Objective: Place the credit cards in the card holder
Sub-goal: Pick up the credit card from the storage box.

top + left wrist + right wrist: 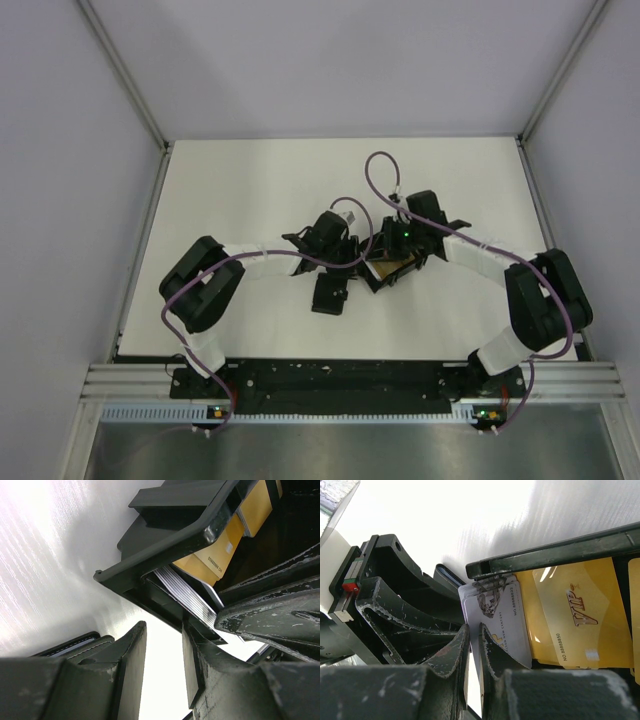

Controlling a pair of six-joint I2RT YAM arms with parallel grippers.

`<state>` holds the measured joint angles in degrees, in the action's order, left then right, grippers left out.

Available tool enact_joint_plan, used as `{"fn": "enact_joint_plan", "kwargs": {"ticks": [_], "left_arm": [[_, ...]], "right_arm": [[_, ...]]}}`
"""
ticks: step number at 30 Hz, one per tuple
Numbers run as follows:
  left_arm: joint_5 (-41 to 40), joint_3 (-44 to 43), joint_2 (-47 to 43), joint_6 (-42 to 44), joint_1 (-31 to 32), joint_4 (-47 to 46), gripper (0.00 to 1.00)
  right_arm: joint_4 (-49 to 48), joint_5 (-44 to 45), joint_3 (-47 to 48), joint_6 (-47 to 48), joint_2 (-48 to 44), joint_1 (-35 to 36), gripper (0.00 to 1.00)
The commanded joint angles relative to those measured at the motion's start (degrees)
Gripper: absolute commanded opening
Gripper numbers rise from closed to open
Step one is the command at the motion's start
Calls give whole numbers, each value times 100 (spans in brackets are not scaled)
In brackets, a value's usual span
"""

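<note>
I'm on the pick-up step: my right hand [474, 631] is pinched almost shut on the edge of the white cards [500, 625] in the open black box [550, 555]. My left hand [164, 630] hangs partly open and empty, just beside the card holder [75, 646] lying on the counter [45, 570]. Next I'd lift the cards clear and line them up with its slot.

Right wrist view: the grey cards [505, 625] ran down behind the right gripper [474, 632], and one gold card [635, 610] was cut by the picture's edge. Left wrist view: only a sliver of the card holder [75, 646] showed.
</note>
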<state>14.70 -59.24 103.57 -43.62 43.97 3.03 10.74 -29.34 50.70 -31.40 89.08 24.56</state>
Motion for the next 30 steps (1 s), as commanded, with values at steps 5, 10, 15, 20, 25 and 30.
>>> {"fn": "enact_joint_plan", "kwargs": {"ticks": [5,10,15,20,25,30], "left_arm": [[-178,-17,-249,-42,-28,-496,39],[-178,-35,-249,-42,-28,-487,39],[-169,-35,-249,-42,-37,-496,39],[-169,-26,-249,-42,-37,-496,39],[-160,-17,-249,-42,-37,-514,39],[-152,9,-249,-51,-46,-531,39]], "right_arm": [[16,-326,125,-191,-330,-56,0],[15,-432,133,-191,-435,-48,0],[42,-379,107,-200,-488,-47,0],[121,121,142,-130,-488,-56,0],[288,684,142,63,-409,-48,0],[402,929,116,178,-268,-47,0]]}}
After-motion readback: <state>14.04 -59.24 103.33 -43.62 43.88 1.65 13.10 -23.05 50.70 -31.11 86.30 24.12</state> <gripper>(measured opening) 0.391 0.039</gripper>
